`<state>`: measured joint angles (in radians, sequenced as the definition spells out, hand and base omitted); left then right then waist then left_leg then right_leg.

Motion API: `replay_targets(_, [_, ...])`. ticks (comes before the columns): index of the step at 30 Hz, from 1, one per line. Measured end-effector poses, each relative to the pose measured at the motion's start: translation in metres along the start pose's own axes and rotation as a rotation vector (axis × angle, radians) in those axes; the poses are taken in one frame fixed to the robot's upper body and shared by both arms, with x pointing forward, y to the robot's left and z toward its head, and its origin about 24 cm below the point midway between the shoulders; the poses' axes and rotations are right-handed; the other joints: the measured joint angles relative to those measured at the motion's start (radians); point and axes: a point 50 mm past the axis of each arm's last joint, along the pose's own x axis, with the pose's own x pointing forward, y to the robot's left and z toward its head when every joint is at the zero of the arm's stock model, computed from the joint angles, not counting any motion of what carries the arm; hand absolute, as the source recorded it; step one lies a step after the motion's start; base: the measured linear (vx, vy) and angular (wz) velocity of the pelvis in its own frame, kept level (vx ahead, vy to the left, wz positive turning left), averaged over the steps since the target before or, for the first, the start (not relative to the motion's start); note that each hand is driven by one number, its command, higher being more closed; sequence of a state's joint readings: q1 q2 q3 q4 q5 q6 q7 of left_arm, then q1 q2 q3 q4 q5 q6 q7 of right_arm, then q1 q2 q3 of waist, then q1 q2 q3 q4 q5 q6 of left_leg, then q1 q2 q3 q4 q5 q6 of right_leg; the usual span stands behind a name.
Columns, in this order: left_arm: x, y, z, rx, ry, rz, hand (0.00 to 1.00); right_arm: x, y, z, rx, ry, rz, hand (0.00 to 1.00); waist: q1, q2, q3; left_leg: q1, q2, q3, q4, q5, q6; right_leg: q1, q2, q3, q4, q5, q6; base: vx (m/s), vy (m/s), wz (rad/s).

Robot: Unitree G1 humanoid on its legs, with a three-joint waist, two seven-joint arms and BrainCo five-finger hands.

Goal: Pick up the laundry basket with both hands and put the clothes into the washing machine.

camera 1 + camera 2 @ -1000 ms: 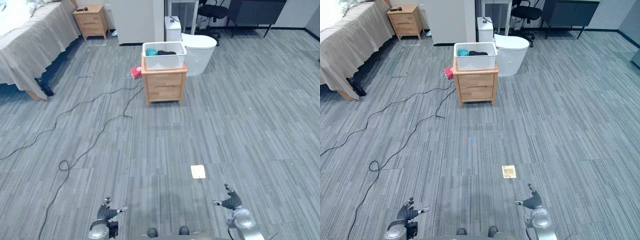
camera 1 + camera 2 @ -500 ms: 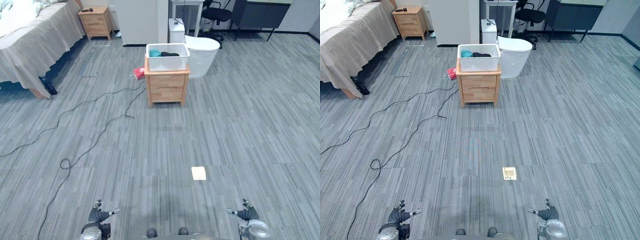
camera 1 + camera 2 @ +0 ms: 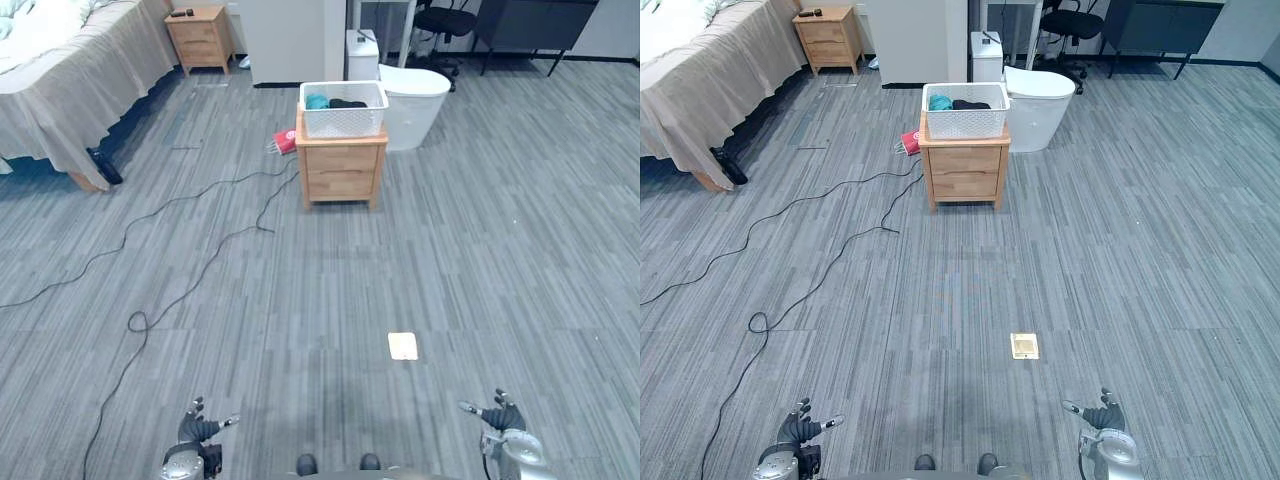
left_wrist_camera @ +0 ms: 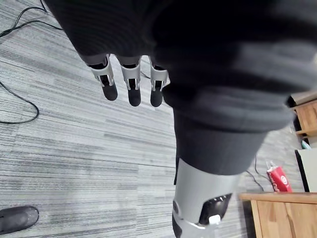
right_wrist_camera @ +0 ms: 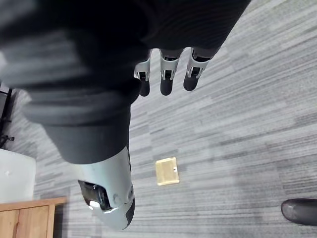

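Basket [image 3: 343, 108] well ahead: close in squarely.
Left hand [image 3: 200, 427] and right hand [image 3: 500, 416] hang open, empty; I'd grip opposite rims evenly.

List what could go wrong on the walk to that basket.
The laundry basket covers the top of a narrow nightstand; an uneven grab could tip it off. The floor plate lies near the path and might catch a foot. A red item on the floor beside the nightstand could get stepped on.
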<state>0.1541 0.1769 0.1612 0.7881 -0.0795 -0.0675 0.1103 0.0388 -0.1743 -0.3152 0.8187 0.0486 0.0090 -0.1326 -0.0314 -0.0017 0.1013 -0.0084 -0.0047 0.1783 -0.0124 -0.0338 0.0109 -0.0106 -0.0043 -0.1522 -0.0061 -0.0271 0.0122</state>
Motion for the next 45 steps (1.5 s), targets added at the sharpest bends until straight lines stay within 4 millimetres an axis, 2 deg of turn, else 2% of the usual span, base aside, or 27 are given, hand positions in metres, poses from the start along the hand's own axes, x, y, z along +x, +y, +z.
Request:
replay_targets(4, [0.001, -0.002, 0.011, -0.037, -0.041, -0.005, 0.00, 0.001, 0.002, 0.004, 0.005, -0.009, -0.002, 0.00, 0.017, -0.001, 0.022, -0.085, 0.010, 0.028, 0.135, -0.095, 0.019, -0.087, -0.015, 0.019, 0.121, -0.075, 0.028, 0.01, 0.027, -0.16])
replay_targets(6, [0.001, -0.003, 0.017, -0.053, -0.067, -0.008, 0.00, 0.000, 0.004, 0.001, 0.008, -0.001, -0.006, 0.00, 0.017, -0.008, 0.038, -0.106, 0.002, 0.033, 0.225, -0.169, 0.030, -0.153, -0.056, 0.013, 0.308, -0.184, 0.087, 0.10, 0.084, 0.04])
replay_targets(9, [0.004, -0.006, 0.026, -0.024, -0.091, -0.025, 0.00, -0.001, 0.013, 0.000, -0.021, -0.001, 0.027, 0.00, 0.011, -0.008, 0.072, -0.079, 0.004, 0.009, 0.262, -0.228, 0.066, -0.331, -0.103, -0.028, 0.659, -0.192, 0.081, 0.16, 0.108, 0.02])
replay_targets(11, [0.005, -0.006, 0.031, -0.010, -0.105, -0.030, 0.00, -0.001, 0.018, 0.002, -0.036, -0.006, 0.043, 0.00, 0.008, -0.008, 0.094, -0.042, 0.014, 0.004, 0.254, -0.249, 0.067, -0.392, -0.103, -0.048, 0.624, -0.202, 0.078, 0.29, 0.048, 0.11])
replay_targets(13, [0.008, -0.008, 0.040, -0.031, -0.125, -0.030, 0.00, -0.001, 0.019, 0.004, -0.048, -0.010, 0.047, 0.00, -0.007, 0.004, 0.119, 0.001, 0.023, -0.016, 0.236, -0.256, 0.051, -0.416, -0.094, -0.082, 0.454, -0.159, 0.078, 0.39, 0.010, 0.28])
replay_targets(14, [0.010, -0.009, 0.047, -0.036, -0.144, -0.021, 0.00, 0.000, 0.020, 0.007, -0.047, -0.016, 0.049, 0.00, -0.016, -0.014, 0.134, 0.052, 0.022, -0.029, 0.199, -0.259, 0.044, -0.415, -0.087, -0.097, 0.313, -0.097, 0.078, 0.61, -0.044, 0.40])
replay_targets(15, [0.012, -0.011, 0.054, -0.039, -0.162, -0.023, 0.00, 0.001, 0.020, 0.010, -0.047, -0.022, 0.049, 0.00, -0.025, -0.013, 0.156, 0.105, 0.020, -0.040, 0.159, -0.257, 0.024, -0.421, -0.084, -0.100, 0.192, -0.023, 0.085, 0.65, -0.068, 0.42])
replay_targets(17, [0.012, -0.012, 0.054, -0.037, -0.164, -0.026, 0.00, 0.001, 0.020, 0.010, -0.048, -0.025, 0.048, 0.00, -0.042, -0.024, 0.152, 0.156, 0.022, -0.052, 0.128, -0.271, -0.005, -0.446, -0.083, -0.095, 0.148, 0.014, 0.072, 0.63, -0.125, 0.46])
replay_targets(18, [0.011, -0.014, 0.052, -0.035, -0.162, -0.035, 0.00, -0.001, 0.016, 0.007, -0.053, -0.025, 0.042, 0.00, -0.049, -0.035, 0.146, 0.199, 0.033, -0.072, 0.150, -0.297, -0.050, -0.471, -0.086, -0.071, 0.222, 0.078, 0.002, 0.72, -0.191, 0.56])
replay_targets(19, [0.010, -0.017, 0.051, -0.037, -0.161, -0.043, 0.00, -0.002, 0.013, 0.005, -0.057, -0.024, 0.036, 0.00, -0.058, -0.023, 0.141, 0.194, 0.051, -0.081, 0.207, -0.309, -0.089, -0.493, -0.088, -0.075, 0.311, 0.106, -0.041, 0.73, -0.213, 0.44])
replay_targets(21, [0.008, -0.024, 0.048, -0.045, -0.152, -0.060, 0.00, -0.001, 0.012, 0.011, -0.060, -0.044, 0.037, 0.00, -0.053, 0.019, 0.145, 0.141, 0.107, -0.076, 0.394, -0.293, -0.169, -0.487, -0.069, -0.101, 0.421, 0.005, -0.085, 0.64, -0.228, 0.19])
replay_targets(22, [0.007, -0.028, 0.046, -0.059, -0.145, -0.066, 0.00, -0.002, 0.015, 0.013, -0.062, -0.056, 0.046, 0.00, -0.058, 0.040, 0.157, 0.043, 0.159, -0.069, 0.666, -0.192, -0.238, -0.429, -0.051, -0.118, 0.450, -0.061, -0.103, 0.89, -0.317, 0.09])
replay_targets(23, [0.006, -0.029, 0.043, -0.072, -0.141, -0.067, 0.00, -0.003, 0.018, 0.015, -0.067, -0.069, 0.057, 0.00, -0.043, 0.053, 0.160, -0.053, 0.224, -0.064, 0.944, -0.089, -0.243, -0.352, -0.023, -0.125, 0.447, -0.109, -0.118, 0.75, -0.262, -0.03])
replay_targets(25, [0.004, -0.030, 0.050, -0.098, -0.173, -0.066, 0.00, -0.006, 0.026, 0.024, -0.051, -0.113, 0.077, 0.00, -0.018, 0.042, 0.167, -0.176, 0.301, -0.006, 1.208, -0.127, -0.171, -0.209, 0.004, -0.122, 0.413, -0.144, -0.151, 0.73, -0.206, -0.17])
replay_targets(28, [0.002, -0.029, 0.063, -0.113, -0.231, -0.068, 0.00, -0.010, 0.032, 0.030, -0.017, -0.152, 0.093, 0.00, 0.004, 0.009, 0.175, -0.306, 0.312, 0.075, 1.210, -0.165, -0.107, -0.038, 0.004, -0.091, 0.296, -0.161, -0.138, 0.54, -0.101, -0.07])
replay_targets(31, [0.000, -0.032, 0.071, -0.134, -0.265, -0.074, 0.00, -0.011, 0.032, 0.037, -0.004, -0.182, 0.097, 0.00, 0.041, 0.015, 0.172, -0.443, 0.301, 0.151, 0.932, -0.182, -0.080, 0.107, 0.013, -0.068, 0.158, -0.182, -0.106, 0.63, 0.013, -0.31])
replay_targets(32, [0.000, -0.032, 0.071, -0.137, -0.264, -0.075, 0.00, -0.011, 0.033, 0.037, -0.005, -0.182, 0.098, 0.00, 0.059, 0.012, 0.172, -0.456, 0.260, 0.147, 0.646, -0.160, -0.107, 0.166, 0.008, -0.044, 0.117, -0.197, -0.088, 0.56, 0.119, -0.51])
replay_targets(34, [-0.001, -0.032, 0.065, -0.141, -0.249, -0.071, 0.00, -0.011, 0.029, 0.033, -0.011, -0.175, 0.091, 0.00, 0.080, 0.013, 0.160, -0.445, 0.221, 0.108, 0.386, -0.103, -0.130, 0.206, 0.002, -0.011, 0.104, -0.246, -0.050, 0.51, 0.172, -0.61])
replay_targets(35, [-0.002, -0.029, 0.057, -0.141, -0.222, -0.061, 0.00, -0.011, 0.026, 0.028, -0.018, -0.157, 0.083, 0.00, 0.078, 0.022, 0.148, -0.446, 0.207, 0.071, 0.318, -0.036, -0.093, 0.243, 0.001, 0.009, 0.107, -0.293, -0.025, 0.60, 0.297, -0.63])
replay_targets(36, [-0.002, -0.023, 0.044, -0.132, -0.176, -0.042, 0.00, -0.012, 0.030, 0.018, -0.015, -0.115, 0.089, 0.00, 0.078, -0.012, 0.117, -0.438, 0.178, 0.062, 0.339, 0.073, -0.036, 0.253, -0.038, 0.040, 0.131, -0.318, -0.012, 0.62, 0.311, -0.51])
replay_targets(37, [-0.002, -0.022, 0.042, -0.129, -0.164, -0.038, 0.00, -0.013, 0.032, 0.014, -0.010, -0.102, 0.092, 0.00, 0.075, -0.033, 0.101, -0.438, 0.165, 0.068, 0.350, 0.081, -0.023, 0.242, -0.066, 0.049, 0.165, -0.321, -0.006, 0.80, 0.358, -0.38])
replay_targets(38, [-0.003, -0.023, 0.040, -0.124, -0.156, -0.043, 0.00, -0.015, 0.033, 0.008, -0.002, -0.084, 0.092, 0.00, 0.075, -0.063, 0.083, -0.431, 0.140, 0.089, 0.399, 0.029, 0.010, 0.194, -0.108, 0.072, 0.291, -0.315, 0.008, 0.68, 0.275, -0.25])
replay_targets(40, [-0.003, -0.027, 0.039, -0.107, -0.150, -0.063, 0.00, -0.017, 0.036, 0.001, -0.011, -0.062, 0.098, 0.00, 0.068, -0.075, 0.082, -0.368, 0.123, 0.114, 0.449, -0.056, 0.021, 0.098, -0.151, 0.093, 0.598, -0.223, 0.127, 0.72, 0.299, -0.12])
replay_targets(41, [-0.002, -0.028, 0.042, -0.093, -0.154, -0.078, 0.00, -0.019, 0.038, -0.006, -0.013, -0.040, 0.105, 0.00, 0.062, -0.075, 0.083, -0.302, 0.115, 0.118, 0.449, -0.105, 0.028, 0.011, -0.178, 0.100, 0.836, -0.126, 0.191, 0.73, 0.258, 0.01])
replay_targets(42, [-0.001, -0.030, 0.043, -0.087, -0.158, -0.086, 0.00, -0.020, 0.043, -0.005, -0.023, -0.043, 0.123, 0.00, 0.057, -0.070, 0.086, -0.221, 0.108, 0.119, 0.428, -0.143, 0.025, -0.065, -0.197, 0.090, 1.013, -0.147, 0.154, 0.57, 0.155, -0.02])
replay_targets(44, [-0.001, -0.030, 0.041, -0.074, -0.151, -0.089, 0.00, -0.019, 0.047, -0.001, -0.033, -0.058, 0.138, 0.00, 0.043, -0.044, 0.093, -0.090, 0.109, 0.126, 0.356, -0.169, 0.014, -0.165, -0.212, 0.028, 1.091, -0.193, 0.077, 0.45, 0.068, -0.11])
replay_targets(45, [-0.001, -0.030, 0.041, -0.064, -0.150, -0.093, 0.00, -0.019, 0.048, 0.000, -0.039, -0.061, 0.143, 0.00, 0.039, -0.038, 0.089, -0.054, 0.109, 0.129, 0.326, -0.170, 0.012, -0.198, -0.216, -0.003, 1.072, -0.206, 0.065, 0.57, 0.008, 0.03])
